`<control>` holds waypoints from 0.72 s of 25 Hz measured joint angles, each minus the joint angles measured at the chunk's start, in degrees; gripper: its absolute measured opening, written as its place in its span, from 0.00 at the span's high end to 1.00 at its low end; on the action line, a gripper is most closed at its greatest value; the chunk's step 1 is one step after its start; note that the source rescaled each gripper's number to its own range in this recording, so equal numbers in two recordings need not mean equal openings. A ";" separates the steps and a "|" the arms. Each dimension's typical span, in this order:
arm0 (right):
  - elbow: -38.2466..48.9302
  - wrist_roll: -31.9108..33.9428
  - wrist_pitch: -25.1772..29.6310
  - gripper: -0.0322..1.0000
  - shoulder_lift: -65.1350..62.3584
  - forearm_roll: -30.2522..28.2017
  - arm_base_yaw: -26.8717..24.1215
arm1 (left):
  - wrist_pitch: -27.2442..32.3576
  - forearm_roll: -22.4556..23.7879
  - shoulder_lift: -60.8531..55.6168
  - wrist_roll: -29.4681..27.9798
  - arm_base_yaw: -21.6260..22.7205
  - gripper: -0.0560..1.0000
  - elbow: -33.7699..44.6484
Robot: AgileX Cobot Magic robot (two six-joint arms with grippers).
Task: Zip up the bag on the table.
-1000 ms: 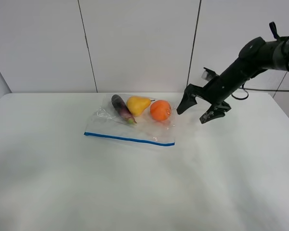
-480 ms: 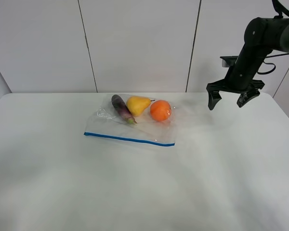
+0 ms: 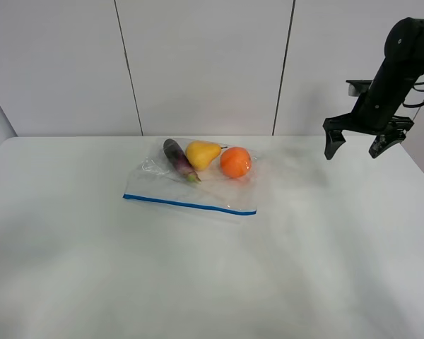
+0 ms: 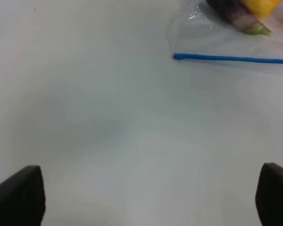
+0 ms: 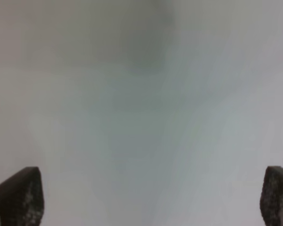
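The clear bag (image 3: pixel 191 185) lies flat on the white table (image 3: pixel 212 268), its blue zipper strip (image 3: pixel 189 205) along the near edge. An eggplant (image 3: pixel 179 159), a pear (image 3: pixel 202 153) and an orange (image 3: pixel 235 162) show through it at the far side. My right gripper (image 3: pixel 359 145) is open and empty, raised above the table's far right, well clear of the bag. The left arm is out of the exterior high view. In the left wrist view my left gripper (image 4: pixel 148 195) is open over bare table, with the bag's zipper end (image 4: pixel 178 56) and eggplant tip (image 4: pixel 247 26) ahead.
A white panelled wall (image 3: pixel 198 63) stands behind the table. The right wrist view shows only bare white surface (image 5: pixel 141 117) between the two fingertips (image 5: pixel 16 197).
My right gripper has drawn back from beside the bag, rising and moving right toward the table's far right corner. The bag has not moved.
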 joint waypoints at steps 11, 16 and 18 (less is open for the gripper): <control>21.79 0.30 0.00 0.01 -21.37 1.39 -0.05 | 0.00 0.00 0.00 0.00 0.00 0.00 0.00; 37.81 0.30 0.06 0.01 -36.51 1.82 -0.05 | 0.00 0.00 0.00 0.00 0.00 0.00 0.00; 44.19 0.30 0.13 0.01 -43.66 2.02 -0.05 | 0.00 0.00 0.00 0.00 0.00 0.00 0.00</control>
